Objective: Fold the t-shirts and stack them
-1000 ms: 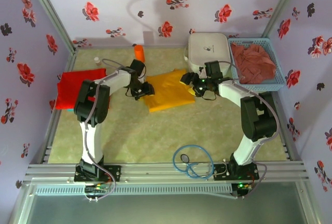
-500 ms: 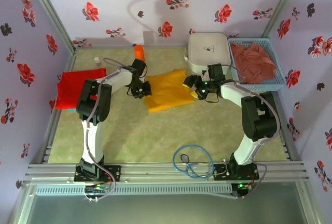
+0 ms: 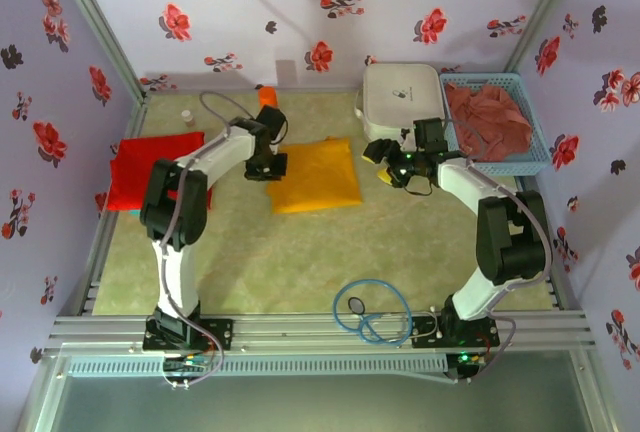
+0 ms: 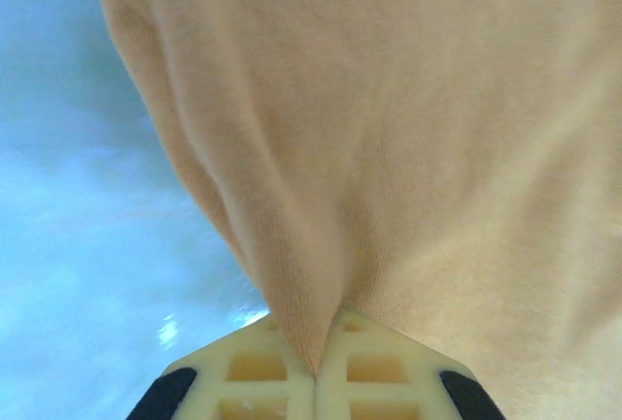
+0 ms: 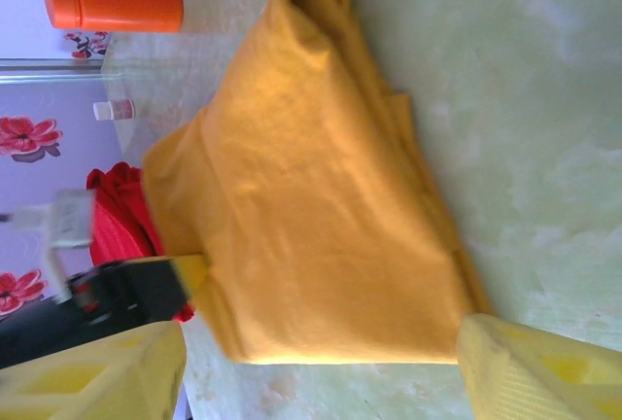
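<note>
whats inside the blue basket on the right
A crumpled reddish-pink t-shirt lies in the blue basket, heaped over most of its floor. Whether anything lies beneath the cloth cannot be seen, because the shirt covers it.

White arms [image 3: 181,270], black joints, pale yellow fingers [image 4: 260,369]

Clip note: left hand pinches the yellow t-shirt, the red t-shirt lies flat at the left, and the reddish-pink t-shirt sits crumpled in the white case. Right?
Not quite. The reddish-pink t-shirt sits crumpled in the blue basket, beside the white case, as the top external view shows. The rest stands.
</note>
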